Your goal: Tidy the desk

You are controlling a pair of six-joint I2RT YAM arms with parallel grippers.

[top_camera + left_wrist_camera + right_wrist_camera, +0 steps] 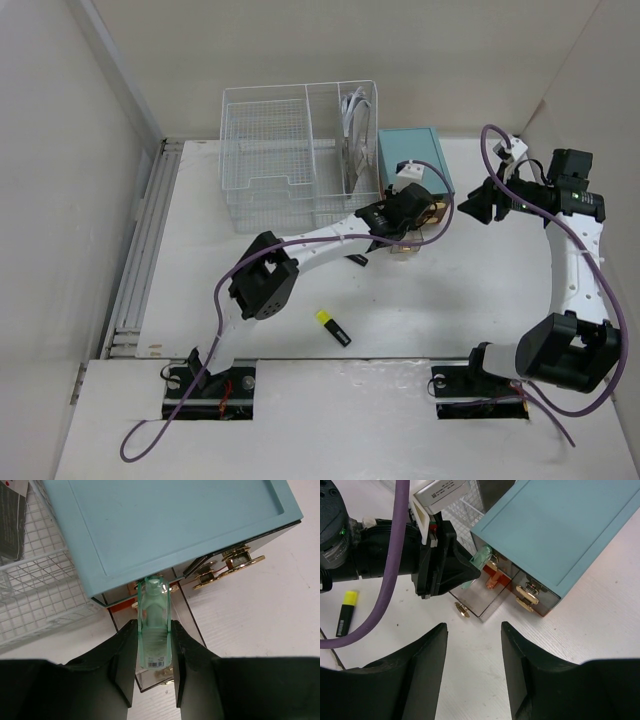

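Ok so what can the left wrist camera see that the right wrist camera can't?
Only the left wrist view: the barcode label on the clear green tube pinched in the left claw. Only the right wrist view: the yellow highlighter lying on the desk, the purple cable, and the open, empty right claw. Both: the teal drawer box, its pulled-out clear drawer with gold knobs, and a bit of the white wire basket.
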